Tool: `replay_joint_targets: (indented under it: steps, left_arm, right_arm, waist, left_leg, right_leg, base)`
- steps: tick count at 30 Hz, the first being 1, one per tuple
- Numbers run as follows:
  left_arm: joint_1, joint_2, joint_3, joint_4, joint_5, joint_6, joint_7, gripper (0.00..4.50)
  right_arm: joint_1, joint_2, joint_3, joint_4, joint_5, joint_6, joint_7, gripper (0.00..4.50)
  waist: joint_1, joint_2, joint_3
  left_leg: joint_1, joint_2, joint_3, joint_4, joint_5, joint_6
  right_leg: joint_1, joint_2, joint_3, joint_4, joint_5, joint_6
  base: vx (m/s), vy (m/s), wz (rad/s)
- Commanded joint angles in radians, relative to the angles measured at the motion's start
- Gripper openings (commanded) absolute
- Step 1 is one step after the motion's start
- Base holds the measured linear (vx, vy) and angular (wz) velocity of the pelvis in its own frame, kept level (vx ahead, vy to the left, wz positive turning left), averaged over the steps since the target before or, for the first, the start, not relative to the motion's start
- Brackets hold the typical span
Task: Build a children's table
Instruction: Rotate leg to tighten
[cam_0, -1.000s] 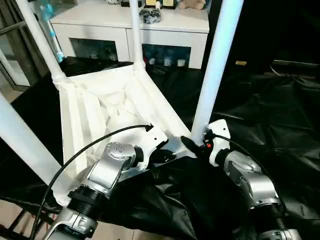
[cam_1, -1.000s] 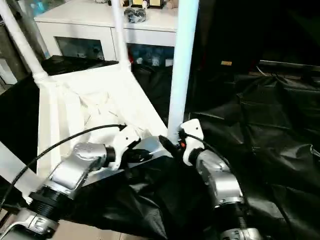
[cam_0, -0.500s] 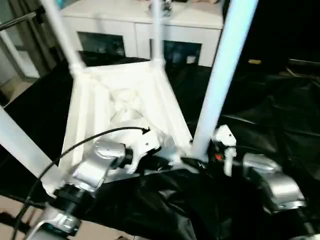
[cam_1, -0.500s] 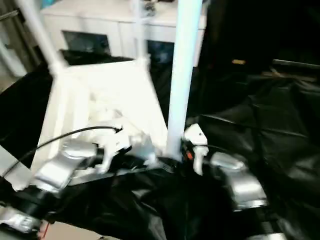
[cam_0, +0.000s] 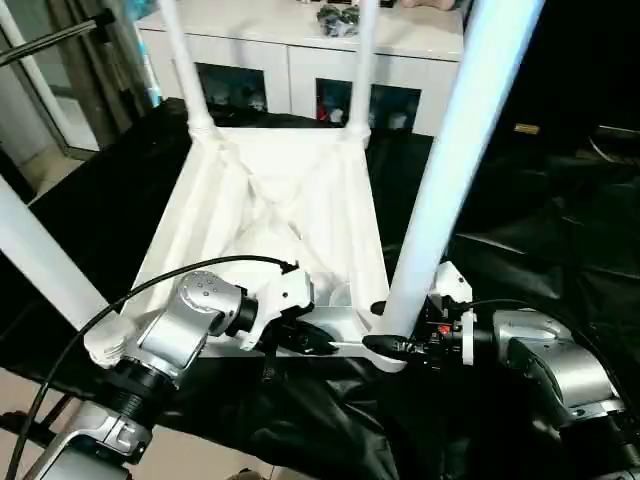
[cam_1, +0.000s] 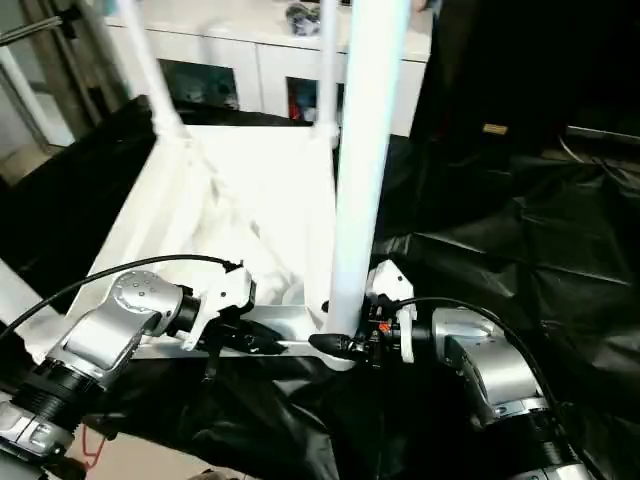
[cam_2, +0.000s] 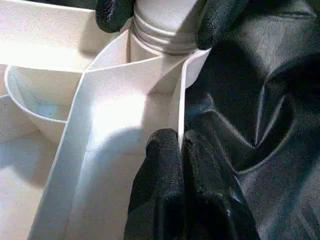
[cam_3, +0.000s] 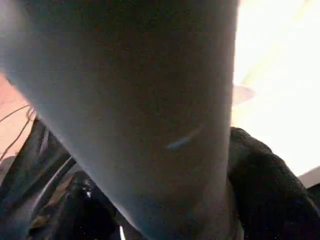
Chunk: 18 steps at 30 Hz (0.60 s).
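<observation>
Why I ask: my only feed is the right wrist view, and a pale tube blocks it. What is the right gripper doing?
Observer: The right gripper is closed around the base of the near-right long white tubular leg, one finger on each side.
Operator: Is that leg in its socket?
Observer: Its ridged end enters the round corner socket of the upturned white plastic rectangular tabletop; some ridges are exposed above it.
Operator: And the left gripper?
Observer: The left gripper is shut at the tabletop's thin edge wall beside that socket.
</observation>
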Motion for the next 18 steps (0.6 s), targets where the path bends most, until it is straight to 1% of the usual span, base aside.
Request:
replay_joint_targets:
  steps: [1,2,3,5,6,7,9,10,11,12,13,15,16,17,18]
  left_arm:
    - [-0.015,-0.030,0.020,-0.003,-0.007,-0.002,0.064,0.00]
    - [-0.014,-0.040,0.027,-0.001,0.000,0.008,0.099,0.00]
    - [-0.013,-0.053,0.035,0.000,0.006,0.021,0.136,0.00]
    - [-0.011,-0.067,0.040,-0.001,0.014,0.035,0.173,0.00]
    - [-0.004,-0.102,0.050,-0.010,0.028,0.073,0.250,0.00]
    - [-0.001,-0.114,0.052,-0.015,0.031,0.084,0.271,0.00]
    - [0.003,-0.154,0.060,-0.020,0.038,0.114,0.341,0.00]
    - [0.004,-0.185,0.063,-0.021,0.042,0.129,0.384,0.00]
    - [0.004,-0.189,0.063,-0.021,0.043,0.131,0.389,0.00]
    - [0.005,-0.221,0.061,-0.017,0.050,0.145,0.433,0.00]
    - [0.005,-0.228,0.060,-0.017,0.052,0.148,0.443,0.00]
    - [0.005,-0.258,0.057,-0.012,0.062,0.156,0.490,0.00]
    - [0.009,-0.277,0.050,-0.018,0.071,0.163,0.510,0.00]
    - [0.013,-0.292,0.045,-0.024,0.074,0.168,0.520,0.00]
    - [0.018,-0.304,0.041,-0.034,0.077,0.177,0.529,0.00]
  right_arm:
    - [0.015,0.026,0.035,-0.058,0.033,0.022,0.015,2.67]
    - [0.022,0.032,0.036,-0.060,0.028,0.022,0.001,2.64]
    - [0.029,0.042,0.036,-0.058,0.020,0.019,-0.023,2.64]
    - [0.033,0.060,0.033,-0.046,0.005,0.014,-0.063,2.63]
    - [0.028,0.109,0.024,0.005,-0.038,-0.007,-0.172,2.62]
    - [0.024,0.126,0.021,0.024,-0.054,-0.015,-0.210,2.62]
    - [0.003,0.181,0.005,0.087,-0.103,-0.032,-0.346,2.58]
    - [-0.011,0.219,-0.007,0.124,-0.122,-0.039,-0.428,2.57]
    - [-0.013,0.224,-0.009,0.128,-0.124,-0.039,-0.438,2.57]
    - [-0.021,0.265,-0.019,0.150,-0.134,-0.043,-0.512,2.56]
    - [-0.023,0.274,-0.021,0.154,-0.136,-0.043,-0.528,2.56]
    - [-0.029,0.312,-0.025,0.174,-0.150,-0.037,-0.597,2.55]
    - [-0.033,0.340,-0.022,0.186,-0.177,-0.038,-0.652,2.55]
    - [-0.037,0.357,-0.019,0.196,-0.193,-0.041,-0.683,2.55]
    - [-0.040,0.374,-0.018,0.207,-0.209,-0.048,-0.711,2.55]
  waist:
    - [-0.005,-0.012,-0.053]
    - [-0.006,-0.009,-0.053]
    - [-0.007,-0.011,-0.052]
    - [-0.008,-0.012,-0.051]
    - [-0.009,-0.011,-0.050]
    - [-0.013,-0.009,-0.046]
    - [-0.030,-0.012,-0.046]
    - [-0.037,-0.013,-0.045]
    - [-0.044,-0.015,-0.044]
    - [-0.045,-0.016,-0.045]
    - [-0.049,-0.015,-0.045]
    - [-0.053,-0.014,-0.044]
    - [-0.055,-0.019,-0.044]
    - [-0.057,-0.016,-0.043]
    - [-0.057,-0.015,-0.042]
  left_leg:
    - [0.017,0.027,-0.006,-0.068,-0.240,0.030]
    - [0.017,0.027,-0.005,-0.068,-0.242,0.025]
    - [0.016,0.027,-0.005,-0.068,-0.246,0.021]
    - [0.014,0.026,-0.006,-0.070,-0.255,0.016]
    - [0.013,0.024,-0.007,-0.071,-0.261,0.014]
    - [0.013,0.024,-0.006,-0.072,-0.278,0.002]
    - [0.009,0.019,-0.013,-0.078,-0.302,-0.020]
    - [0.009,0.018,-0.015,-0.078,-0.313,-0.020]
    - [0.010,0.017,-0.015,-0.077,-0.328,-0.020]
    - [0.011,0.017,-0.015,-0.076,-0.330,-0.018]
    - [0.015,0.017,-0.014,-0.074,-0.336,-0.013]
    - [0.016,0.016,-0.014,-0.074,-0.342,-0.008]
    - [0.014,0.016,-0.014,-0.075,-0.344,-0.004]
    - [0.012,0.016,-0.014,-0.076,-0.347,-0.005]
    - [0.012,0.016,-0.016,-0.077,-0.351,-0.007]
  right_leg:
    - [0.039,-0.039,0.028,-0.067,-0.244,-0.213]
    - [0.039,-0.039,0.029,-0.067,-0.248,-0.209]
    - [0.038,-0.039,0.029,-0.069,-0.256,-0.204]
    - [0.037,-0.038,0.029,-0.072,-0.281,-0.195]
    - [0.039,-0.039,0.028,-0.073,-0.296,-0.189]
    - [0.033,-0.039,0.028,-0.078,-0.334,-0.179]
    - [0.038,-0.040,0.022,-0.082,-0.413,-0.151]
    - [0.037,-0.040,0.021,-0.085,-0.432,-0.143]
    - [0.034,-0.040,0.021,-0.091,-0.464,-0.133]
    - [0.033,-0.040,0.020,-0.093,-0.475,-0.127]
    - [0.027,-0.039,0.023,-0.097,-0.481,-0.124]
    - [0.025,-0.036,0.022,-0.100,-0.487,-0.119]
    - [0.025,-0.034,0.021,-0.101,-0.494,-0.112]
    - [0.023,-0.035,0.021,-0.102,-0.505,-0.106]
    - [0.023,-0.036,0.020,-0.103,-0.515,-0.101]
  base:
    - [0.000,0.000,0.00]
    - [0.000,0.000,0.00]
    - [0.000,0.000,0.00]
    - [0.000,0.000,0.00]
    - [0.000,0.000,0.00]
    - [0.000,0.000,0.00]
    - [0.000,0.000,0.00]
    - [0.000,0.000,0.00]
    - [0.000,0.000,0.00]
    - [0.000,0.000,0.00]
    - [0.000,0.000,0.00]
    - [0.000,0.000,0.00]
    - [0.000,0.000,0.00]
    - [0.000,0.000,0.00]
    - [0.000,0.000,0.00]
